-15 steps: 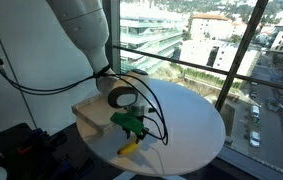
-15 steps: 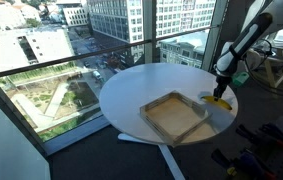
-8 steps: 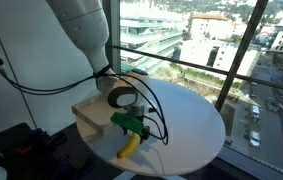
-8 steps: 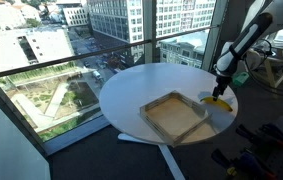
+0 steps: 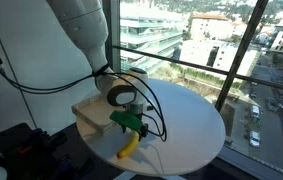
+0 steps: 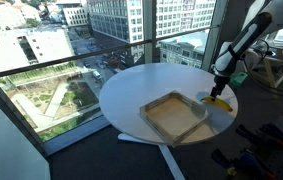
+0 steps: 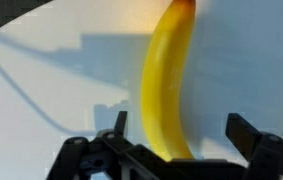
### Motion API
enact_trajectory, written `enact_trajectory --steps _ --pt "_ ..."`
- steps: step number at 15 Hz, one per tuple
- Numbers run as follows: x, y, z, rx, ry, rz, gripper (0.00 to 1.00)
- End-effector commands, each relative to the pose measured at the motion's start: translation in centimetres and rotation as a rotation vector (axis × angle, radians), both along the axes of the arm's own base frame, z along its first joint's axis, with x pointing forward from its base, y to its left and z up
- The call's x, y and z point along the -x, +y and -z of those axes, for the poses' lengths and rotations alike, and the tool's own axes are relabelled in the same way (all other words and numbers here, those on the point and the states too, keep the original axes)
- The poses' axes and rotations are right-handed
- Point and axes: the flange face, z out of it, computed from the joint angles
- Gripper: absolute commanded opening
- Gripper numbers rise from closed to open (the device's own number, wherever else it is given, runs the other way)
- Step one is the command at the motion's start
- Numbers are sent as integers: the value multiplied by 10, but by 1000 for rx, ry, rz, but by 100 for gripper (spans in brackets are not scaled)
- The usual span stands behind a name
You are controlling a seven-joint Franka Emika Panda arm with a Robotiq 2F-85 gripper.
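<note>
A yellow banana (image 7: 167, 85) lies on the round white table (image 7: 51, 90). In the wrist view it runs lengthwise away from me between my two black fingers, closer to one finger (image 7: 119, 122) than the other, and neither touches it. My gripper (image 7: 179, 127) is open just above it. In both exterior views the banana (image 5: 128, 147) (image 6: 219, 101) rests near the table's edge, right under the gripper (image 5: 132, 124) (image 6: 220, 86).
A shallow wooden tray (image 6: 174, 114) (image 5: 93, 113) sits on the table beside the banana. The table (image 5: 191, 125) stands next to tall windows over a city view. Black cables (image 5: 157, 118) hang round the gripper. Equipment (image 6: 249, 158) lies on the floor.
The jaws have opened and let go of the banana, which now lies flat on the table. The gripper has risen slightly above it.
</note>
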Motion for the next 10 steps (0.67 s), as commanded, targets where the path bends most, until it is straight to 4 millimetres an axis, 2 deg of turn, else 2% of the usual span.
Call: enact_trajectory --steps 1,10 --pt "-1 3 -16 -12 -12 -15 100" --pt "-1 4 -42 -12 -16 -9 100"
